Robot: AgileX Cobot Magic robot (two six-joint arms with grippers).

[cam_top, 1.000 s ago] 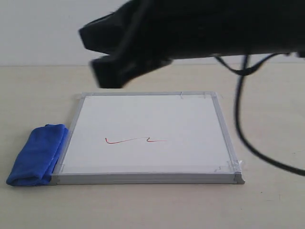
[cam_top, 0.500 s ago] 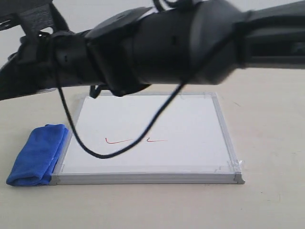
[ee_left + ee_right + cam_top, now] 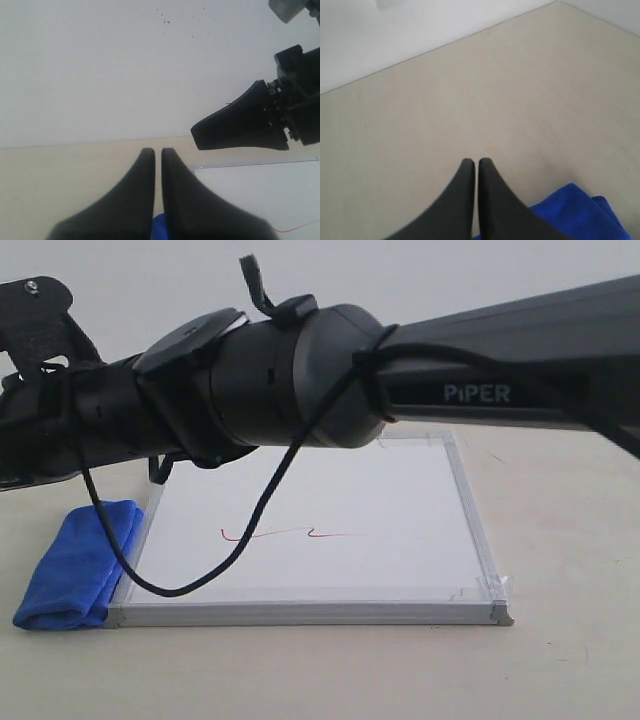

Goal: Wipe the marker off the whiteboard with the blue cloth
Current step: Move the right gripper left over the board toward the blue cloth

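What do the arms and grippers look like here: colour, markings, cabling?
All matt black. The right arm is a thick rounded tube with pale PiPER lettering and a thin black cable looping beneath it. The left gripper and right gripper each have two smooth, tapering black fingers.

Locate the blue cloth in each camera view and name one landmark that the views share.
Exterior view: blue cloth at lower left, against the whiteboard frame's left side.
Left wrist view: only a blue sliver, peeking between the left fingers.
Right wrist view: a larger blue patch beside the right fingers.
Shared landmark: the beige table, visible in all three.
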